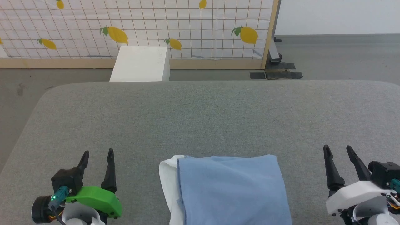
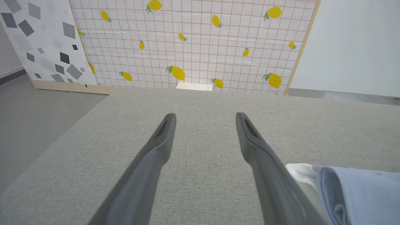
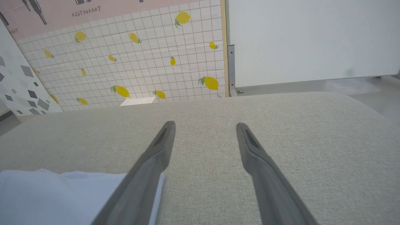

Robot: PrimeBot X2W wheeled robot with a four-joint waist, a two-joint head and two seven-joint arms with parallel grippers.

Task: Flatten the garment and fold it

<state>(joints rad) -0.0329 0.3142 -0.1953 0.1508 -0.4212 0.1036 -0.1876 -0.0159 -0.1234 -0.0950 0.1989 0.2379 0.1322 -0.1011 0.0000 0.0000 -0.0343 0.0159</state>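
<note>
Left gripper (image 1: 98, 152) and right gripper (image 1: 337, 147) stand open and empty, each well apart from the shirt (image 1: 231, 187), which lies between them at the table's (image 1: 200, 118) near edge. A finger reaching in could snag the top layer and spoil the fold, I judge. The shirt is a smooth blue rectangle with white cloth peeking out at its left. Beyond it the grey table runs toward a lemon-print screen (image 1: 187, 25).
</note>
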